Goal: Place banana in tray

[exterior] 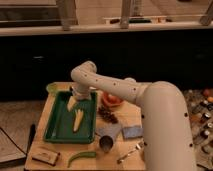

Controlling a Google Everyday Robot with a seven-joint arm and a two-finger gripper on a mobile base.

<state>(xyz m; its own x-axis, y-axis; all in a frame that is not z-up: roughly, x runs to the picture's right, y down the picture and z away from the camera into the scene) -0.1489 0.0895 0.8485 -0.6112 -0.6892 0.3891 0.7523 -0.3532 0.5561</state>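
The dark green tray [57, 131] lies on the left half of the wooden table. The pale-yellow banana [77, 120] lies inside it, lengthwise, toward the right side. My gripper [74, 101] hangs at the end of the white arm over the tray's far end, just above the banana's far tip. A pale shape by the gripper is separate from the banana. I cannot tell whether the gripper touches the banana.
A green pod [81, 158] and a wooden block [44, 157] lie at the table's front edge. A metal cup [105, 144], a blue-grey cloth pad [132, 131], a dark cone-like item [110, 116] and an orange-red item [112, 99] sit right of the tray. A pale green object [52, 88] is at the far left corner.
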